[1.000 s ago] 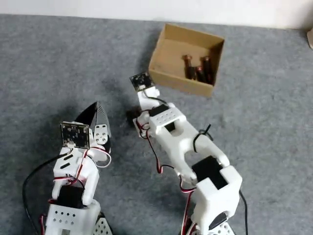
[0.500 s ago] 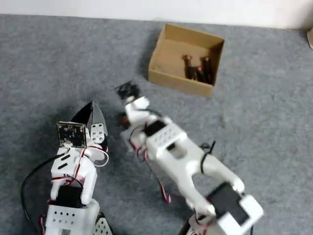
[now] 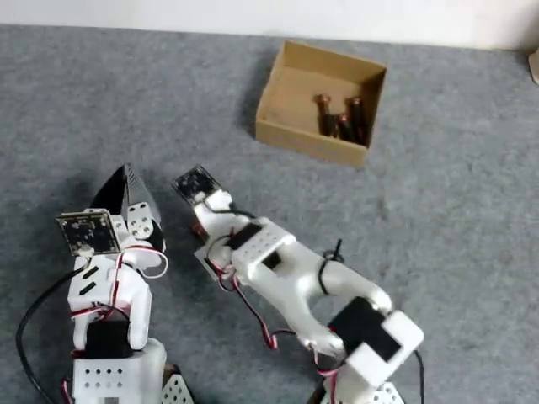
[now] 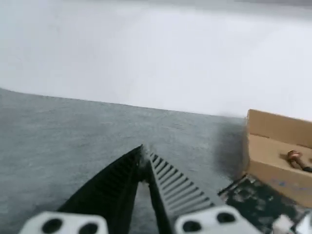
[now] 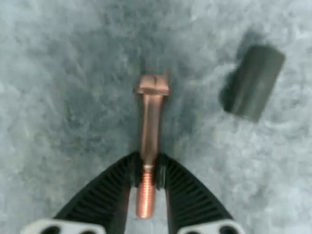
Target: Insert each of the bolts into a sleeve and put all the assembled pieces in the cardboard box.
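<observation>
An open brown cardboard box [image 3: 303, 141] stands toward the far side of the grey felt worktop [image 3: 463, 236], with copper-and-black assembled pieces [image 3: 341, 119] lying inside. Nearer, a copper bolt [image 5: 151, 112] sits in the right gripper [image 5: 146, 168], and a black cylindrical sleeve [image 5: 253, 83] lies apart beside it.

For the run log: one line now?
right gripper: shut on bolt | sleeve: loose nearby | left gripper: shut, empty | cardboard box: pieces inside

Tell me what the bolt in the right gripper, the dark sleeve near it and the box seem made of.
The bolt looks like metal with a copper-coloured finish, judging by its sheen and cut thread. The sleeve is a dark, matte cylinder: rubber, plastic or blackened metal, I cannot tell which. The box is plain brown cardboard, matte, with thin folded walls.
</observation>
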{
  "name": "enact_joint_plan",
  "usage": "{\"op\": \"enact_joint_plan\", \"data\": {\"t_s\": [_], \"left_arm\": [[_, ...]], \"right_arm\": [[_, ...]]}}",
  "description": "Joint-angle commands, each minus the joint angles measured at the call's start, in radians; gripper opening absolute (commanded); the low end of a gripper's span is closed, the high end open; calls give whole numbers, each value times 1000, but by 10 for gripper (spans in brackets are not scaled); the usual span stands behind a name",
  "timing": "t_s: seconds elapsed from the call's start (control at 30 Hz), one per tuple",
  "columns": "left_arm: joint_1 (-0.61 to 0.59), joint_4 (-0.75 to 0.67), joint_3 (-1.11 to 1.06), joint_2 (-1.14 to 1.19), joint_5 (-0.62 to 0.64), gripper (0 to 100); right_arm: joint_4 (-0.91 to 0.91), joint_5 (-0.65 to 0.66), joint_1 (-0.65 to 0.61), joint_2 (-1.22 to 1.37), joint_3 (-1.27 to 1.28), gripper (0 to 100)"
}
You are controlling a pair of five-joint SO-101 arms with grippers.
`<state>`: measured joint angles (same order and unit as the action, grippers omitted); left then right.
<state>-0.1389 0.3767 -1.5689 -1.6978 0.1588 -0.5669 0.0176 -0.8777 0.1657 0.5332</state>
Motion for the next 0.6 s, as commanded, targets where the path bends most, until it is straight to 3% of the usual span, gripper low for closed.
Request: {"op": "enact_joint_plan", "data": {"t_s": [0.0, 0.2, 0.57], "left_arm": [[-15, 3, 50, -7, 8, 11], [-15, 3, 53, -7, 8, 11], [-61, 0, 58, -7, 11, 11]], "right_arm": [[-48, 11, -5, 59, -117, 38], [-157, 5, 8, 59, -191, 230], [-153, 3, 10, -47, -200, 231]]}}
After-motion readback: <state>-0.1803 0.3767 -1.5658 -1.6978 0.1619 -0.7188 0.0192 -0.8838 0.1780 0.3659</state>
